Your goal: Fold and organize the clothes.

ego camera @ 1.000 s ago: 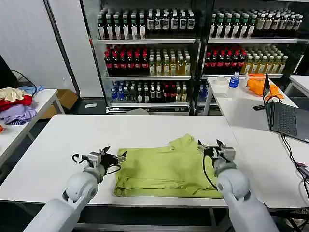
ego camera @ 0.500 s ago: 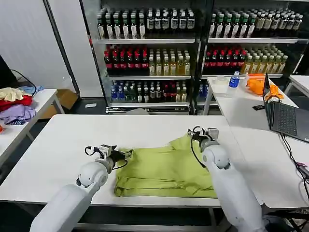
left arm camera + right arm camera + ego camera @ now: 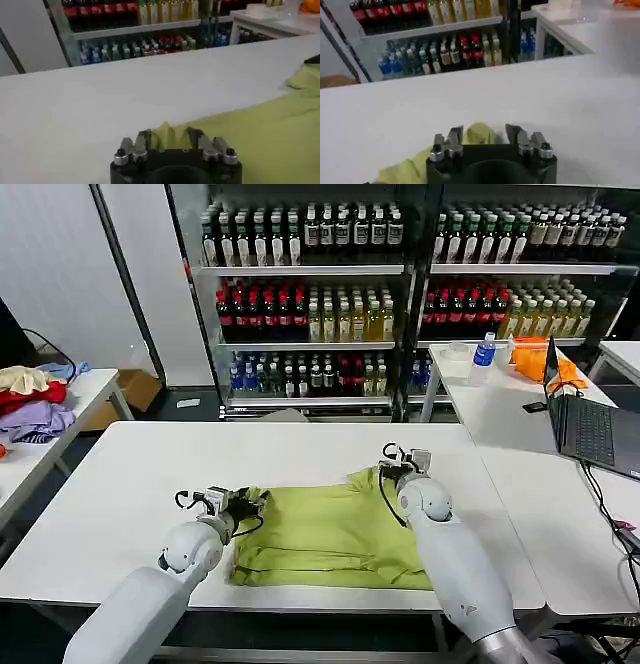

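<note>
Head view puts the lime T-shirt low in the middle of the frame, spread on the white desk. My left hand sits at its left edge, fingers parted around a raised fold of cloth. My right hand is at the shirt's upper right corner, fingers apart with a bunched tip between them. Since a second ago, both hands have moved inward onto the shirt's edges.

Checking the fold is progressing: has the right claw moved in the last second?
Yes. The right claw has travelled away from the table's near edge toward the shelves and leftward, now at the T-shirt's far corner.
</note>
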Tool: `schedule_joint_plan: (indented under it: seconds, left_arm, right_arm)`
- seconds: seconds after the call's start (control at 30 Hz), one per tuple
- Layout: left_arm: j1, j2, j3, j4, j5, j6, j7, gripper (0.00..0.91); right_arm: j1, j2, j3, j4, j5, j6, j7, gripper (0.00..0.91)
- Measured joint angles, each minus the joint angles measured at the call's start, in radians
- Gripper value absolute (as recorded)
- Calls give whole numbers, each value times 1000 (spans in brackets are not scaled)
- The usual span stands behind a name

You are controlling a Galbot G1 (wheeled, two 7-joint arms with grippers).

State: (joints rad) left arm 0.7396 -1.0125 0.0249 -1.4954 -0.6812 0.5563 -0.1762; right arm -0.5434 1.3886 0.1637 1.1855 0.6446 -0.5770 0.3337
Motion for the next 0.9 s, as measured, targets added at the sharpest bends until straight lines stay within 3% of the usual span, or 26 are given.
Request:
schedule_joint_plan:
  seconds: [0.47, 0.9]
  left_arm:
    - [26, 23, -14, -27, -23, -23, 19, 40]
    - [65, 75, -57, -151, -76, -28, 23, 40]
  right_arm:
    - [-29, -17, -14, 62, 22, -2, 8, 0]
    - [-129, -114, 13, 309, 60, -2, 12, 0]
